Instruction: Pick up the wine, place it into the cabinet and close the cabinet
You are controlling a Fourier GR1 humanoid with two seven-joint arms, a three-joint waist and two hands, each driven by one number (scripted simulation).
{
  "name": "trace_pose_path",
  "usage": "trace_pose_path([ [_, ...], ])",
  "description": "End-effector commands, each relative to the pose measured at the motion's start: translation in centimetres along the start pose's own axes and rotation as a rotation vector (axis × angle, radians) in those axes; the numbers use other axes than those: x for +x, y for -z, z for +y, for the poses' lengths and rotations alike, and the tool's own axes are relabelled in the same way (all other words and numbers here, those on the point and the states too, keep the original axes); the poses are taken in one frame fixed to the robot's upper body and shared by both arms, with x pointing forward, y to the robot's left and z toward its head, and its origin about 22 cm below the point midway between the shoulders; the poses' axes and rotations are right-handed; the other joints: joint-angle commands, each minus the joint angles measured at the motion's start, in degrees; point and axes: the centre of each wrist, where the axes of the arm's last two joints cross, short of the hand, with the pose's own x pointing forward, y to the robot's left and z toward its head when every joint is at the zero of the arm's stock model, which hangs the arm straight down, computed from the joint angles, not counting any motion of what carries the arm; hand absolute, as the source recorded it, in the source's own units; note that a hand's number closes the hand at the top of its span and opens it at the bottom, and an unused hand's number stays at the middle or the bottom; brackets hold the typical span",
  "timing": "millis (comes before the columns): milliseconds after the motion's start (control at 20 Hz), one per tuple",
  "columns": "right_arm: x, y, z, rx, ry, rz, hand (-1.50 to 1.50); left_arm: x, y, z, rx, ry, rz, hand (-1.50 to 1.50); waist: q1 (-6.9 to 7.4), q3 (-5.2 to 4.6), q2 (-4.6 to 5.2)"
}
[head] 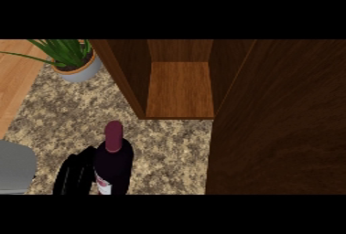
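A dark wine bottle with a maroon capsule and a white-and-red label stands upright over the speckled counter at the lower left. My left hand is pressed against the bottle's left side with its fingers curled round it; the bottle hides part of the hand. The wooden cabinet is open, showing a bare shelf up and to the right of the bottle. Its door is swung out and fills the right side of the view. A grey object shows at the left edge; my right hand is out of view.
A potted green plant in a pale pot stands at the back left, next to the cabinet's left wall. A wooden surface borders the counter on the far left. Speckled counter lies between the bottle and the cabinet's opening.
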Motion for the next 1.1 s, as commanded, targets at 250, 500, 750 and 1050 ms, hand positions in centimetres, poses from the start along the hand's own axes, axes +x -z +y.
trace_pose_path([
  [250,-1.2,1.3,-0.1,-0.012,-0.002,0.002,-1.5,3.6,5.6,-5.1,-0.003,0.019,-0.063,1.5,-0.2,-0.02,0.07],
  [500,0.0,0.1,-0.1,-0.004,0.002,0.014,-1.5,2.8,9.4,-7.6,0.004,0.014,-0.035,1.5,-0.49,-0.03,0.09],
  [750,-1.2,-0.7,-1.4,-0.019,0.017,-0.003,-1.5,3.5,11.9,-10.8,-0.006,0.043,-0.066,1.5,-0.62,-0.01,0.09],
  [1050,-0.8,-0.2,-0.7,0.007,-0.003,0.002,-1.5,3.0,16.0,-13.1,0.005,0.154,-0.084,1.5,-0.96,-0.03,0.12],
])
